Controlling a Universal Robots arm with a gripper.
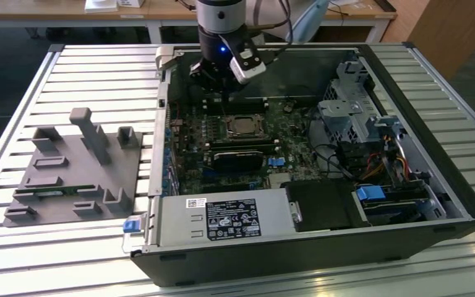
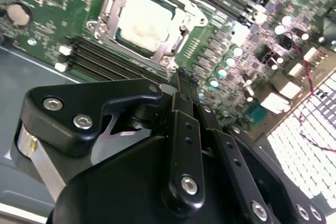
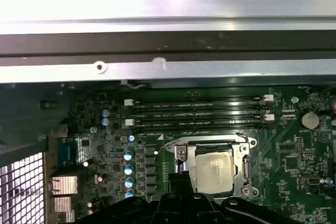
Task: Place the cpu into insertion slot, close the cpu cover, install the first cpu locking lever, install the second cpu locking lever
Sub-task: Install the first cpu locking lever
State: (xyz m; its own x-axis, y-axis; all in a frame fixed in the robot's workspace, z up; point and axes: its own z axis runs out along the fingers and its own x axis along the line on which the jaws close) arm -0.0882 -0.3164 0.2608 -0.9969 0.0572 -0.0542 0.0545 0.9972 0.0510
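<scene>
The cpu (image 1: 239,126) (image 2: 144,22) (image 3: 212,171), a square chip with a dull silver top, lies flat in the insertion slot on the green motherboard. The slot itself is hidden under it. The cpu cover (image 2: 110,6) (image 3: 210,142), a thin metal frame, lies down around the chip with the top showing through its window. My gripper (image 1: 221,100) (image 2: 185,77) (image 3: 178,179) hangs just above the board off one corner of the socket, on the far side in the exterior view. Its black fingers (image 2: 181,124) meet at the tips with nothing between them.
Long memory slots (image 3: 194,114) run beside the socket. A black card (image 1: 237,159), a power supply (image 1: 221,219) and a drive cage (image 1: 349,114) share the open case. The case's metal wall (image 3: 168,69) stands close by. A grey fixture (image 1: 77,167) sits on the slatted table.
</scene>
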